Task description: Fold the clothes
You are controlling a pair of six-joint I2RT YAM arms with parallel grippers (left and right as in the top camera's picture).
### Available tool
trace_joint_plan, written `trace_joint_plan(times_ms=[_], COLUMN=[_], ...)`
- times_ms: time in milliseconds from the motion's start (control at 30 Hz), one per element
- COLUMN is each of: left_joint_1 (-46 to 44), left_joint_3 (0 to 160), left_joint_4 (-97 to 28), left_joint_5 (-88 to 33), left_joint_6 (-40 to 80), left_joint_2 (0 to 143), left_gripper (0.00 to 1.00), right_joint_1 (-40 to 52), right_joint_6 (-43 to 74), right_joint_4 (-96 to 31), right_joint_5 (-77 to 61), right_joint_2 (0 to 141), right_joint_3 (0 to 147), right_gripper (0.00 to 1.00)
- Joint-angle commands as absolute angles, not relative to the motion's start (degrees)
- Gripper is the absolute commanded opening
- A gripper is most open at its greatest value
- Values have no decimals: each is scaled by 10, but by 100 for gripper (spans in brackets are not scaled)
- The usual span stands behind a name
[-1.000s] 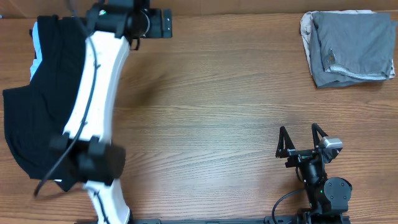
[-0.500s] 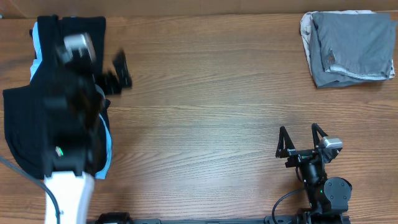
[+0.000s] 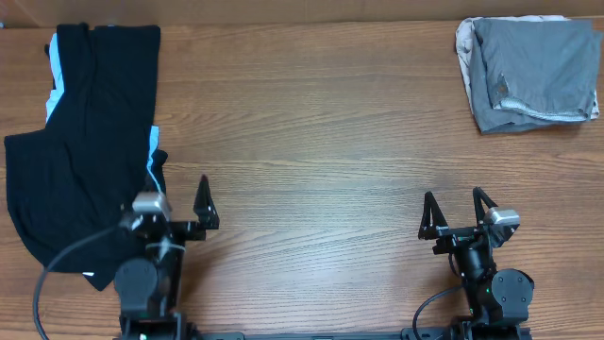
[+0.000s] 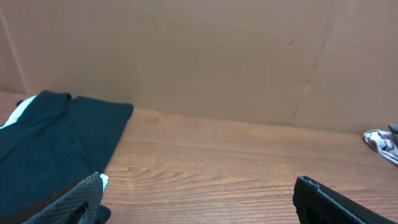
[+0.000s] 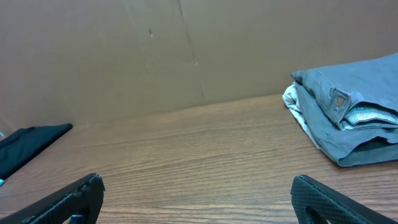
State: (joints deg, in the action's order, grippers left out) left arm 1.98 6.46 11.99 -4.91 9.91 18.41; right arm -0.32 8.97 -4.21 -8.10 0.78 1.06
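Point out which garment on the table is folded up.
The grey shorts, a compact stack at the far right; the black garment on the left lies spread out.

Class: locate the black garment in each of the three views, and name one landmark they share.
Overhead: black garment far left, spread flat.
Left wrist: black garment at lower left.
Right wrist: black garment, a thin wedge at the left edge.
Shared landmark: the wooden table.

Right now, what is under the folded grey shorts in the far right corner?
A cream garment lies under the grey shorts; only its edge peeks out along their left side. How far it reaches beneath is covered.
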Motion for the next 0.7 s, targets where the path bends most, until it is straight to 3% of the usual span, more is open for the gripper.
trace_joint_plan(times_ms=[0, 400, 667], left_joint_1=[23, 24, 24], left_joint_3=[29, 3, 3], left_joint_4=[121, -34, -40], left_joint_5=[-56, -56, -54], left_joint_6=[88, 41, 25], left_joint_2=[124, 6, 2], left_gripper=[100, 100, 100], right_joint_1=[0, 0, 0], right_joint_6=[90, 90, 90], right_joint_4=[-40, -40, -40], right_joint_5=[-75, -75, -75], right_joint_2=[2, 2, 2], right_joint_3=[4, 4, 4], right_gripper=[100, 100, 100])
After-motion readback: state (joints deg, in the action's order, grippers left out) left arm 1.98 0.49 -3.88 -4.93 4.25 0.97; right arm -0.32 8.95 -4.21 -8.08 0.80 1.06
